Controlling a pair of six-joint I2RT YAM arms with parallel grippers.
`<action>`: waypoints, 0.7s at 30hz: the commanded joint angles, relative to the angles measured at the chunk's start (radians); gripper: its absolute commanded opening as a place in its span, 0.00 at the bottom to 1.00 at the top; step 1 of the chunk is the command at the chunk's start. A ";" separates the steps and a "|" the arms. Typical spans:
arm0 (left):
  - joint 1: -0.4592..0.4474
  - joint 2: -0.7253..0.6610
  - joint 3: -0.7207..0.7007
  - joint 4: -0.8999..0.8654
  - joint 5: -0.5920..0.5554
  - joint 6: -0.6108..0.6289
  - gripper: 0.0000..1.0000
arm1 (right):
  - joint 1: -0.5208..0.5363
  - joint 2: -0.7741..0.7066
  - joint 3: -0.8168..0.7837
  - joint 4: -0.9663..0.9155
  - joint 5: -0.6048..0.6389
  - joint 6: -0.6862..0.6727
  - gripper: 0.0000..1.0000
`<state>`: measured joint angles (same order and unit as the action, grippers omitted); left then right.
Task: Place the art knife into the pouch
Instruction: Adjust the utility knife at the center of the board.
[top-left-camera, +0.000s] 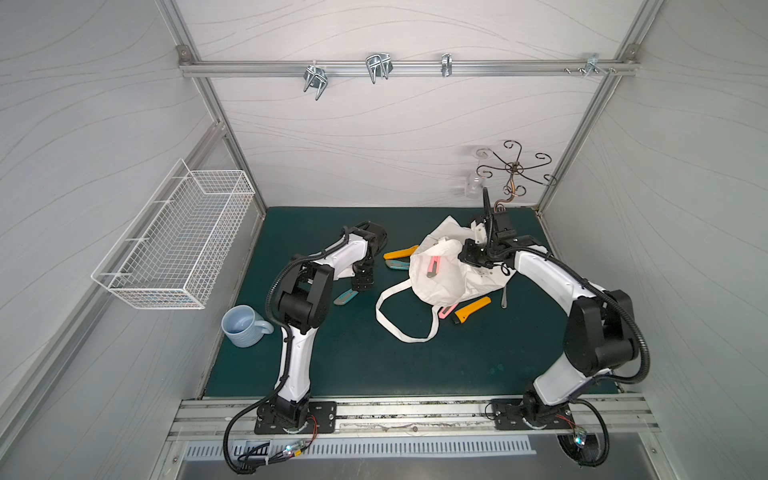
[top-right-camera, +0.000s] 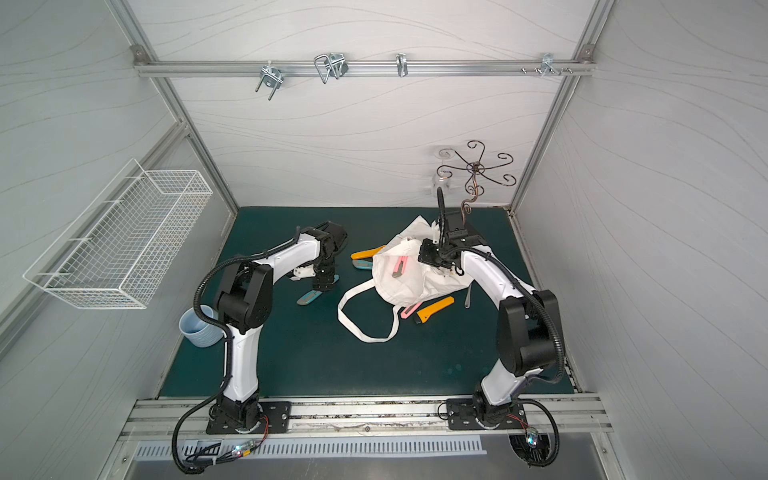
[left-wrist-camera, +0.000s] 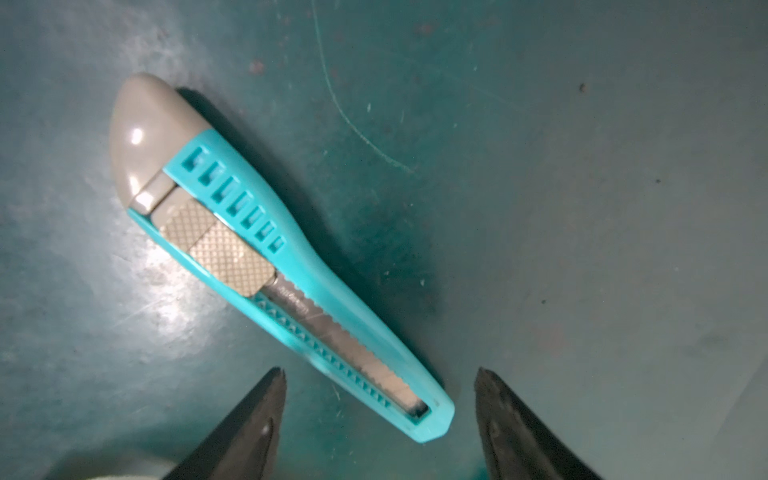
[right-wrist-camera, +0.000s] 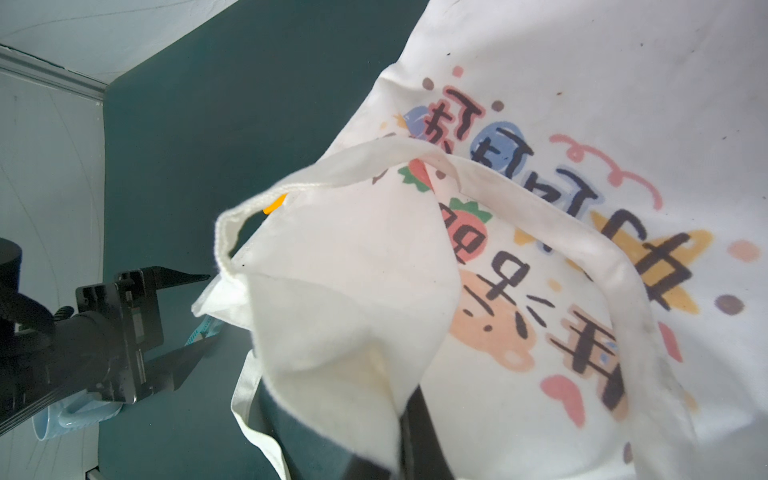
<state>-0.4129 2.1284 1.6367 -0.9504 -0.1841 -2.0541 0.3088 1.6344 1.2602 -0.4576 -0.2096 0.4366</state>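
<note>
I see the teal art knife (left-wrist-camera: 270, 257) lying flat on the green desk (left-wrist-camera: 582, 208), apart from the pouch (top-left-camera: 440, 282) and to its left. The left end effector (left-wrist-camera: 380, 374) hangs over the knife's blade end, released, with a finger on either side. The right end effector (right-wrist-camera: 411, 419) is clenched on the pouch, holding its cloth raised. A pink knife (top-left-camera: 433, 266) rests on the pouch; I cannot tell whether it is inside. A blue mug (top-left-camera: 243, 326) sits near the desk's left edge.

The left gripper (top-right-camera: 323, 286) hovers over a teal art knife (top-right-camera: 309, 297) near the pouch (top-right-camera: 415, 282).
</note>
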 joint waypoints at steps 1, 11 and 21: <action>0.011 0.040 -0.005 -0.011 -0.021 -0.403 0.75 | 0.008 0.008 0.020 -0.006 0.004 -0.019 0.00; 0.023 0.050 -0.002 -0.027 0.007 -0.387 0.74 | 0.013 0.014 0.028 -0.018 0.009 -0.022 0.00; 0.042 0.060 -0.012 -0.125 0.052 -0.288 0.66 | 0.009 -0.012 0.031 -0.033 0.006 -0.020 0.00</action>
<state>-0.3790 2.1517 1.6272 -0.9760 -0.1398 -2.0544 0.3141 1.6375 1.2652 -0.4652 -0.1989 0.4259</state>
